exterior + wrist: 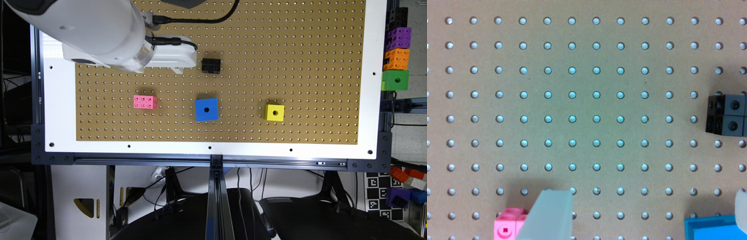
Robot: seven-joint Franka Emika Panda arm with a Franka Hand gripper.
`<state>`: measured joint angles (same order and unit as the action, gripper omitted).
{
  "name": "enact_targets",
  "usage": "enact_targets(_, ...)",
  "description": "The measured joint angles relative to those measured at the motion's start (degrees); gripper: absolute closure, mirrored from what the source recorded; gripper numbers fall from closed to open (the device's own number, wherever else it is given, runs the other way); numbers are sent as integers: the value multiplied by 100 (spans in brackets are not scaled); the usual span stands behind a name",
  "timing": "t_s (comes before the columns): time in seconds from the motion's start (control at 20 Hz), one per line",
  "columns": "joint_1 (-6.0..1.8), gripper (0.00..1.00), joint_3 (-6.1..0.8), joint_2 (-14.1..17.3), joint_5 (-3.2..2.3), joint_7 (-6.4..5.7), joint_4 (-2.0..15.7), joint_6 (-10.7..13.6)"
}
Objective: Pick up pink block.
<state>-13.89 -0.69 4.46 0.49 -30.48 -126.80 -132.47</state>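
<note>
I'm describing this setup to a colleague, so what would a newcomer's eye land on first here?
The big white robot arm fills the exterior view's upper left, above a brown pegboard. On the board, three bright blocks sit in a row: the pink block, then a blue cube, then a yellow cube toward the right. A small black block lies beyond the blue one.

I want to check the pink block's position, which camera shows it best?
The exterior view: the pink block lies whole and unobstructed on the pegboard. The wrist view catches just a corner at the frame edge, beside a gripper finger.
</note>
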Motion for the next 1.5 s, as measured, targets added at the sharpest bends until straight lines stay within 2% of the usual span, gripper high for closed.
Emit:
enact_targets(0.1, -3, 0, 0, 0, 0, -2, -4, 1)
enact_targets(0.25, -69, 0, 1, 0, -4, -2, 0, 0)
enact_targets(0.45, -270, 0, 3, 23, -73, 40, 98, -2)
enact_targets(0.6, -458, 0, 3, 268, -81, 201, 429, -2)
enact_targets(0.7, -592, 0, 3, 594, -81, 332, 801, -1)
enact_targets(0.8, -672, 0, 3, 931, -81, 407, 1162, 0)
enact_targets(0.9, -691, 0, 3, 1176, -81, 425, 1420, 7)
enact_targets(0.95, -690, 0, 2, 1227, -81, 425, 1475, 10)
enact_targets(1.3, -686, 0, -3, 1316, -81, 425, 1482, -2)
enact_targets(1.5, -684, 0, -11, 1565, -81, 425, 1489, -195)
